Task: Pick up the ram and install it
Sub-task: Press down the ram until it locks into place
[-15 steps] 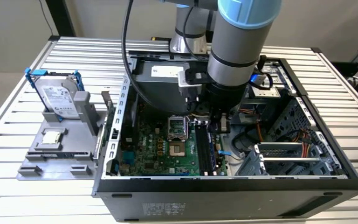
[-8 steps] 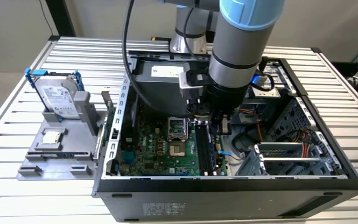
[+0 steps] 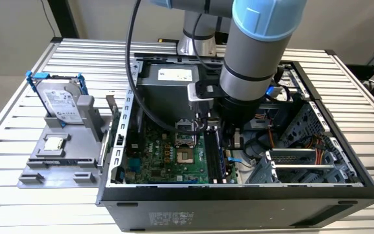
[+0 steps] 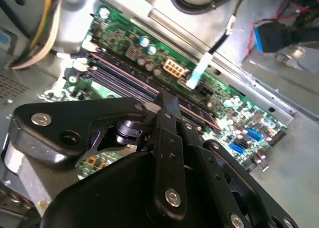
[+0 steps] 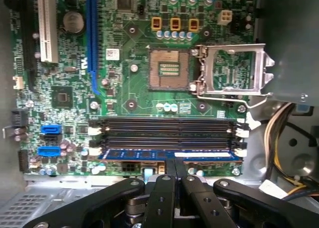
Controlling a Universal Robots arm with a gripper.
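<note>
In the exterior view a slatted metal tabletop [image 3: 343,73] carries an open computer case [image 3: 239,204]; the arm [image 3: 255,53] reaches down into it; a hard drive [image 3: 60,100] stands on a grey stand at the exterior view's left. In the first wrist view the ram [image 5: 169,155], a long blue stick, sits in the slot nearest the board's edge; the gripper [image 5: 174,167] is closed, fingertips together just above it. In the second wrist view the gripper [image 4: 167,101] hovers over the slots [image 4: 119,76].

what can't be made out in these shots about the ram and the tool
- Ram: first wrist view shows it lying along the slot nearest the tool; whether it is fully seated is unclear.
- Exterior view: the arm covers part of the slot area.
- Second wrist view: the tool's own body blocks part of the ram.
</note>
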